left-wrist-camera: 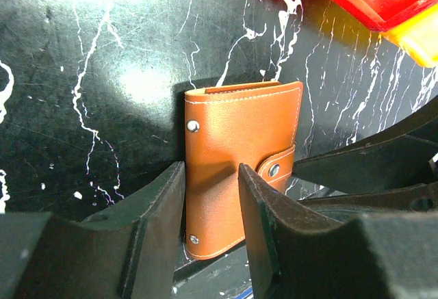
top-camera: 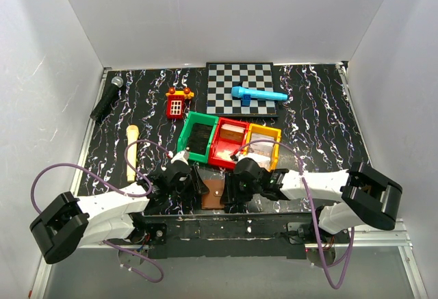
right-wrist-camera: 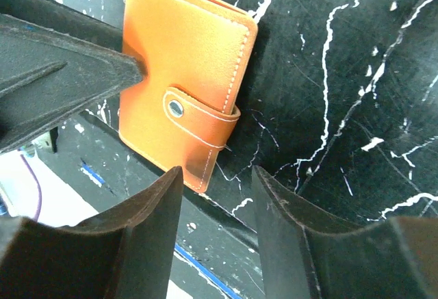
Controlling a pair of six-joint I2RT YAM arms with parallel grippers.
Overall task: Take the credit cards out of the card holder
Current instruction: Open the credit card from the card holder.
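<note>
L gripper (left-wrist-camera: 211,176), R gripper (right-wrist-camera: 217,176) open — flanking card holder (left-wrist-camera: 239,128).

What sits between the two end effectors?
The closed card holder, flanked by the left end effector and right end effector; top external view shows it.

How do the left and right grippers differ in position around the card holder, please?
The left gripper frames the shut card holder between its fingers; the right gripper frames mostly bare table beside the strap edge. The left gripper sits at the holder's left, the right gripper at its right. Both are open.
</note>
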